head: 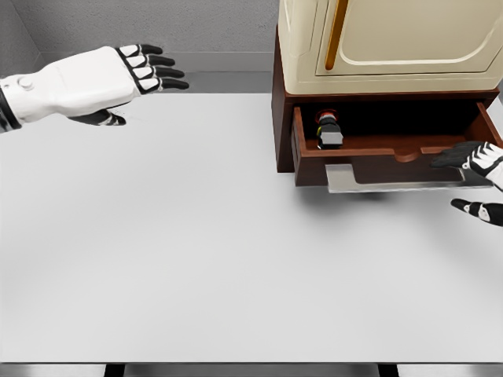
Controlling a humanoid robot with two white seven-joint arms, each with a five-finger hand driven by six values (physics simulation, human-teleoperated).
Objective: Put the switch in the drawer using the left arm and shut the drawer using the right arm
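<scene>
I see the switch (pixel 328 128) lying inside the open drawer (pixel 393 149), at its left end, up around two o'clock in my view. It is a small chunky thing with a red cap, a black body and a grey base, with a thin yellow band between.

My left hand (pixel 134 72) hangs over the table at about ten o'clock, well apart from the switch, fingers stretched out straight and side by side toward three o'clock, thumb tucked below, holding nothing. It has white glossy shells with black fingertips and joints.

My right hand (pixel 478 177) shows at three o'clock, partly cut by the frame edge. Its dark fingertips reach to the right end of the drawer front, just beside the flat pale-grey handle (pixel 393 179); I cannot tell whether they touch.

The drawer is reddish-brown wood with a curved notch in its front rim. It sits in a cabinet (pixel 385 47) with a cream, smooth upper part and an orange-brown bar. The table (pixel 196 259) is plain matte white.
</scene>
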